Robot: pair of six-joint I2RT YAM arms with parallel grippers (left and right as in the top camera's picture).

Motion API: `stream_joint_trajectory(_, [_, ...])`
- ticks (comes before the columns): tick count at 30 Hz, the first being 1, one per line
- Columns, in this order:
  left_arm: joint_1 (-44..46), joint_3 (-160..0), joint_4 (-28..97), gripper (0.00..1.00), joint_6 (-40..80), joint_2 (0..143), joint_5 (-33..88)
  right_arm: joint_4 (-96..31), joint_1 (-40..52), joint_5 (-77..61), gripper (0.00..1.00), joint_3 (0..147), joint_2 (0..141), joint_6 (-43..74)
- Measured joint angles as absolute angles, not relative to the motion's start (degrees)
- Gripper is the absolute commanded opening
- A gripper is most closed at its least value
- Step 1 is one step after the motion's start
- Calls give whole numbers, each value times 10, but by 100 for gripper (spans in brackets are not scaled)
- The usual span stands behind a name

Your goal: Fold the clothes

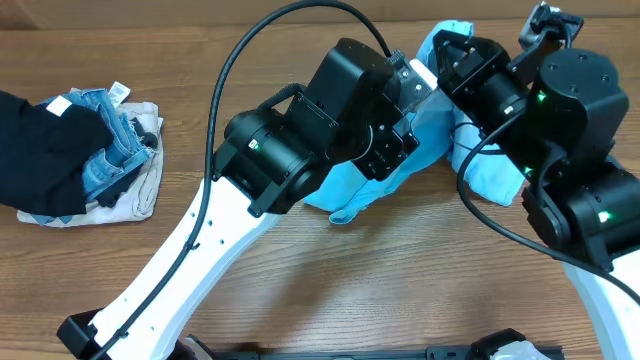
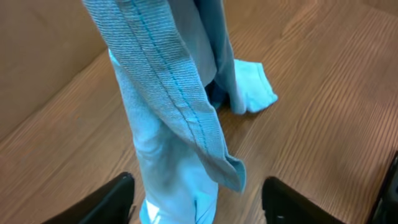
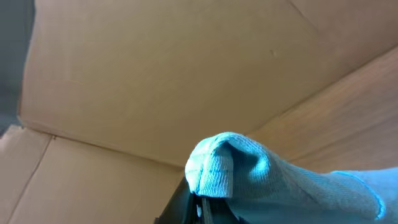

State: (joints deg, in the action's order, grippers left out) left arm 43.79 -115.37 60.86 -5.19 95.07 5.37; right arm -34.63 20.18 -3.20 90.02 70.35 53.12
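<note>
Left claw (image 2: 199, 198) stood spread around hanging T-shirt (image 1: 347, 196); right claw (image 3: 196, 208) pinched its bunched cloth. Arms (image 1: 340, 110) hid most overhead. Clothes pile (image 1: 100, 150) lay well apart on table (image 1: 400, 285).

Robot lab: a manipulation test rig.
Left arm (image 1: 190, 245) and right arm (image 1: 610, 290), both white-and-black with loose cables (image 1: 226, 88), stand at a wood-grain bench (image 1: 400, 290) walled at the far side by plain cardboard (image 3: 155, 74) (a pile of jeans and dark garments (image 1: 90, 160) lies at the left).
</note>
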Motion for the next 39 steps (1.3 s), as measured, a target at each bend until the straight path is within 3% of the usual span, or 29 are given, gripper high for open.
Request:
stream_joint_trajectory(3, [438, -1154, 597, 56, -31, 956, 53, -340, 199, -33, 4, 900, 703, 540])
stream_joint_trajectory(9, [438, -1151, 562, 67, 23, 978, 39, -330, 196, -32, 4, 900, 703, 543])
stream_joint_trajectory(13, [438, -1151, 557, 64, 33, 978, 36, -324, 196, -35, 4, 900, 703, 543])
stream_joint_trajectory(15, [438, -1151, 553, 56, 36, 978, 32, -320, 196, -36, 4, 900, 703, 543])
stream_joint_trajectory(18, [438, -1151, 545, 18, 43, 979, 23, -317, 196, -40, 4, 900, 703, 544])
stream_joint_trajectory(20, [438, -1151, 543, 4, 46, 980, 14, -317, 196, -43, 4, 900, 703, 544])
stream_joint_trajectory(26, [438, -1151, 544, 4, 48, 980, -24, -342, 198, -43, 5, 901, 703, 535])
stream_joint_trajectory(34, [443, -1149, 578, 4, 39, 915, -136, -495, 211, 62, 5, 903, 706, 473])
stream_joint_trajectory(39, [452, -1149, 583, 4, 21, 871, -192, -568, 223, 73, 12, 910, 732, 425])
